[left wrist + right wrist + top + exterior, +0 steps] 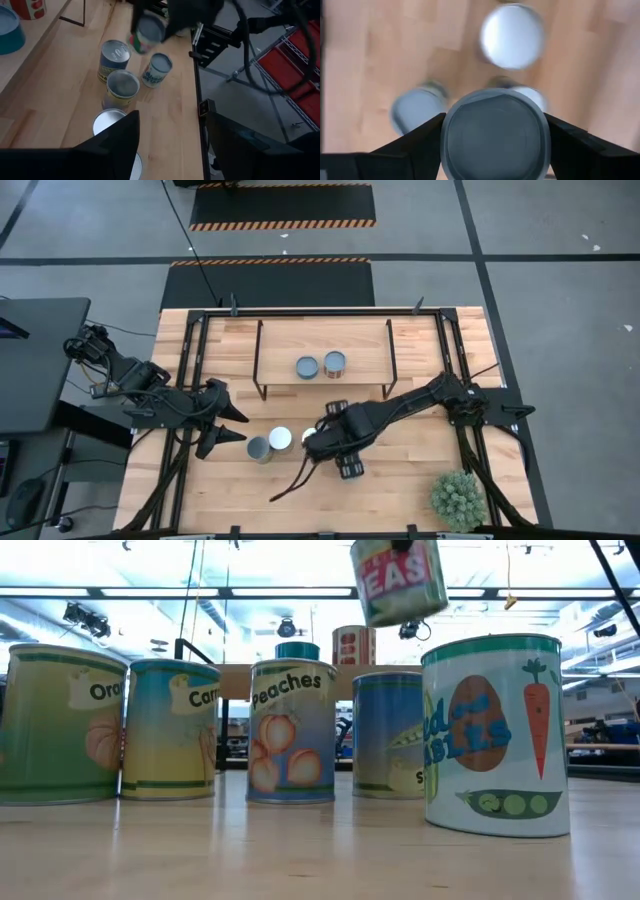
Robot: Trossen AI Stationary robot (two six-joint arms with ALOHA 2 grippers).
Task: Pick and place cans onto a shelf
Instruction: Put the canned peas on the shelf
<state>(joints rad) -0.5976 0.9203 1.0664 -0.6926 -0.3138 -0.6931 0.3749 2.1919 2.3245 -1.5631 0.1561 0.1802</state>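
Note:
My right gripper [314, 442] is shut on a green-labelled can [398, 580], held in the air above the cans on the table. The held can also shows in the right wrist view [495, 135]. Several cans [290, 730] stand upright on the table below and beside it; three show in the high view [259, 448] [281, 438]. Two more cans [306, 366] [334, 363] stand on the shelf [370, 355] at the far side. My left gripper [228, 427] is open and empty, to the left of the table's cans. My right gripper pinches the can's side wall [447, 132] between its two fingers [417, 137], one on each side of the round body. The fingers come from above, pointing down. The can is lifted clear of the table, top up and slightly tilted [400, 610].
A green spiky potted plant [458, 498] stands at the table's near right corner. A cable [290, 480] trails over the table near the front. The shelf's black legs [258, 385] stand just behind the cans. Bare shelf board lies left and right of its two cans.

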